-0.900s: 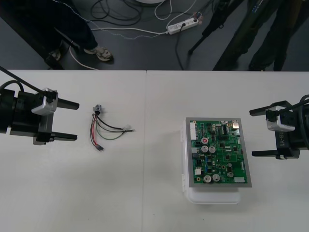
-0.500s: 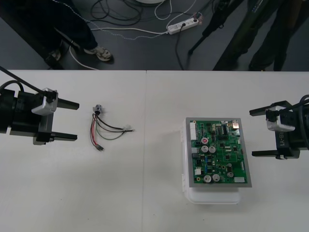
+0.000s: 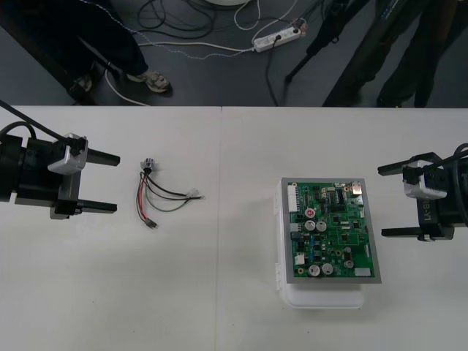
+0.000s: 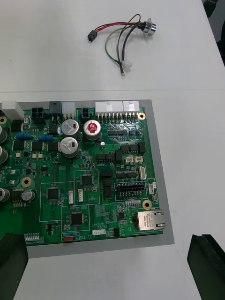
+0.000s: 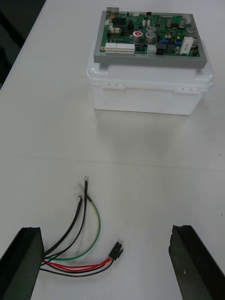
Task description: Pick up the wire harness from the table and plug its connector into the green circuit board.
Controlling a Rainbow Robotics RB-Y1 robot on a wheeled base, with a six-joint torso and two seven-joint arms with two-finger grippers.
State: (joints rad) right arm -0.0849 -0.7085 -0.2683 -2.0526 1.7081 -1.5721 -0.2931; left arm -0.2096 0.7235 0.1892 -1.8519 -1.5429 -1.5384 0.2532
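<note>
The wire harness [image 3: 157, 191] lies on the desk [image 3: 219, 292] just ahead of the wide-open left hand [image 3: 117, 183], with its length running across that reach. The right hand [image 3: 381, 202], also wide, sits beside the green circuit board [image 3: 333, 230].

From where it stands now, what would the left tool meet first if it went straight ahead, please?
The left tool would likely meet the wire harness first, though it might pass above it.

Legible markings: white silkscreen "SWITCH" on the green circuit board [image 4: 93, 187], at its edge nearest the right gripper [image 3: 382, 202], whose body bears vertical lettering, apparently "RB-Y1".
</note>
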